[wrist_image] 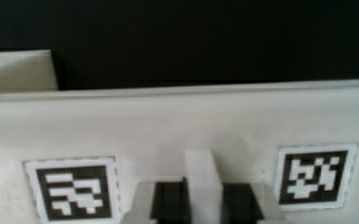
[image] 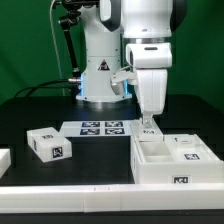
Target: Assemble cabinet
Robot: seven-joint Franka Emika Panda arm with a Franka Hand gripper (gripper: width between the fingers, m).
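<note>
At the front of the black table (image: 30, 110), toward the exterior view's right: the cabinet (image: 160, 172), lying low with its compartments open upward and a square tag (image: 181, 180) on its front face. Gripped at the handle of its door panel by the gripper (image: 148, 126), hanging straight down from the white arm (image: 150, 45). Seen from the wrist, dark fingers (wrist_image: 163, 203) closed nearly together on a thin white handle of that panel, flanked by two black-and-white tags (wrist_image: 73, 188) on the panel's face. Near the cabinet's rear corner, toward the exterior view's left, flat on the table: the marker board (image: 100, 128). Well apart, farther to that side, a small white tagged block (image: 48, 145). At the frame's very edge, part of another white piece (image: 3, 160), cut off.
</note>
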